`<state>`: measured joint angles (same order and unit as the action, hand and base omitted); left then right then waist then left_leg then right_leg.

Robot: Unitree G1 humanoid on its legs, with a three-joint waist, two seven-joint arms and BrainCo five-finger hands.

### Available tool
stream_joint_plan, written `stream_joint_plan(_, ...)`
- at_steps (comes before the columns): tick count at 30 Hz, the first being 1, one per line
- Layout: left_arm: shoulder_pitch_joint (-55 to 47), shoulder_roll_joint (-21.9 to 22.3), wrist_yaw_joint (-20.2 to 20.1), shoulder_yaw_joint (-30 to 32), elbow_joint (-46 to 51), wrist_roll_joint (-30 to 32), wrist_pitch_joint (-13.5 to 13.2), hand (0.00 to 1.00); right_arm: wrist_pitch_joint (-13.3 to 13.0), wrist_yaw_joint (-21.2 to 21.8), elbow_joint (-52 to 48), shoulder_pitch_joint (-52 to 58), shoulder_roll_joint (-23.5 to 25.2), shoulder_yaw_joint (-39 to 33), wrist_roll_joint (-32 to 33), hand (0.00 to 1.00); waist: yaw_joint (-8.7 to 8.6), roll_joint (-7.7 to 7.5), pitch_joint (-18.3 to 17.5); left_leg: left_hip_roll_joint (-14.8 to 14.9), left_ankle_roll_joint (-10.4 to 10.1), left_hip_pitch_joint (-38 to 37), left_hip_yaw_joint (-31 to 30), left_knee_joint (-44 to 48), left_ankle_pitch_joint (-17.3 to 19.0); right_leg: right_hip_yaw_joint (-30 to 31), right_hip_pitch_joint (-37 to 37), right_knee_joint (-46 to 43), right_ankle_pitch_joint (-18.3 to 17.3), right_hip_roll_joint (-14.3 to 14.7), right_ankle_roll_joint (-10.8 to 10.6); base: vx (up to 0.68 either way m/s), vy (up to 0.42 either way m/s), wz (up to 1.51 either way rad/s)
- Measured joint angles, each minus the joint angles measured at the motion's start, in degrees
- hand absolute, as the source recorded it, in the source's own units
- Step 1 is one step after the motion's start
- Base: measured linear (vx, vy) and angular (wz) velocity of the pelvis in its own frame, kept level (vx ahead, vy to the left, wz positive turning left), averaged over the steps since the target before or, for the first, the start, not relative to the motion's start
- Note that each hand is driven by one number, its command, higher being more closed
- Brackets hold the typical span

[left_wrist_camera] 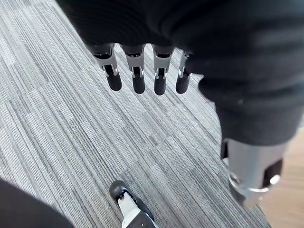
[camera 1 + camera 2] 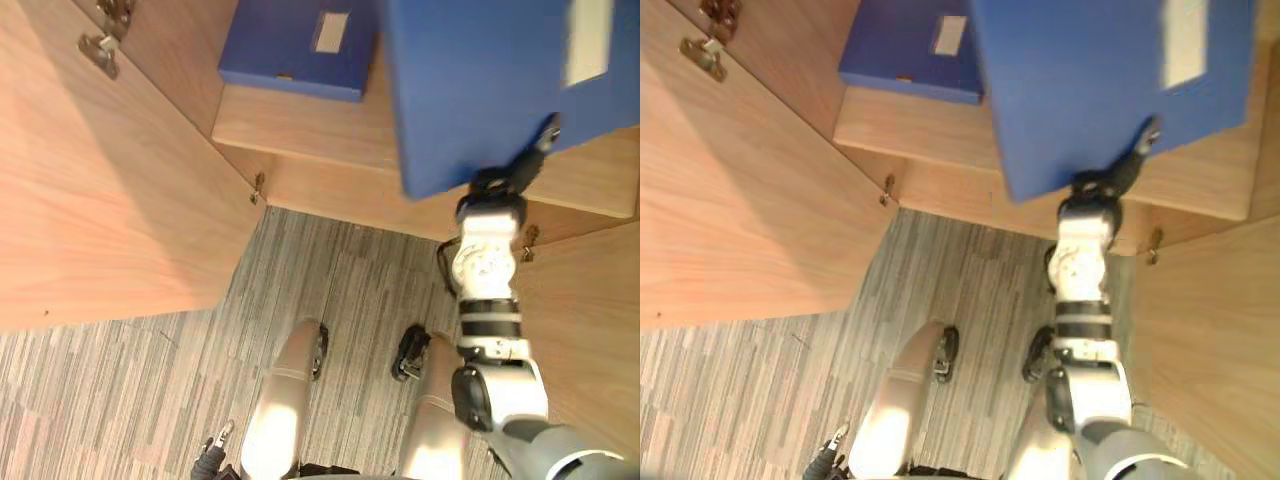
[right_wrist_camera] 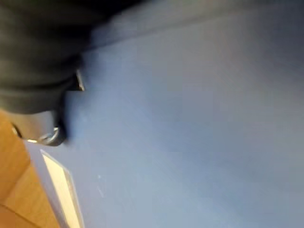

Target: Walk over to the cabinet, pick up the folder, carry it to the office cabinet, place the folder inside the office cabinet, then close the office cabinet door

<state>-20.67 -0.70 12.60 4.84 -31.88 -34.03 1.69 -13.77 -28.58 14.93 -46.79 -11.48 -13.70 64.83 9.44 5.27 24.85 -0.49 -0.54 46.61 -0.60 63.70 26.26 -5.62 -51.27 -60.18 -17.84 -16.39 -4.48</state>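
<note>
A second folder (image 2: 295, 45) (lying flat) blocks the shelf (image 2: 300, 130) at 11 o'clock, with bare shelf before it. The folder (image 2: 480, 90) fills 1 o'clock. The left door (image 2: 100, 200) walls 9 o'clock, the right door (image 2: 590, 330) 4 o'clock.

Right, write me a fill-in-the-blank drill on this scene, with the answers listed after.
The right hand grips a folder coloured ____.
A second folder lies on the wooden ____ inside the cabinet.
The cabinet door stands ____.
The left hand hangs over grey carpet, holding ____.
Missing words: blue; shelf; open; nothing.
</note>
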Motion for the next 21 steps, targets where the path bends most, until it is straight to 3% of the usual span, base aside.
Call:
stream_joint_plan(5,2.3,0.6,2.4,2.1,-2.8,0.0,-0.1,0.00,-3.2,-3.3,2.2,-6.0,-4.8,-3.5,4.0,1.00,0.08,-0.25,0.3,-0.2,-0.1,3.4,-0.1,0.7,-0.1,0.0,-3.4,-0.9,0.0,-0.3,0.0,0.00,0.011,0.03)
stream_joint_plan(13,4.8,1.6,6.5,4.5,-1.0,-1.0,-2.3,0.00,-7.3,-7.2,2.1,-10.9,-12.5,-5.0,6.1,1.00,-0.80,-1.21,1.8,-0.3,-1.3,7.6,-1.4,0.2,-0.9,-1.5,-7.1,-1.0,0.0,-0.8,0.1,0.02,0.007,0.06)
stream_joint_plan(21,6.3,2.5,7.4,5.7,1.2,-2.7,-3.4,0.00,-7.4,-6.9,3.0,-17.5,-18.0,-4.6,6.2,1.00,-1.26,-1.99,3.0,-0.2,-2.2,8.6,-2.4,-2.4,-2.5,-2.9,-7.7,0.8,0.5,-0.8,1.0,0.02,0.016,0.06)
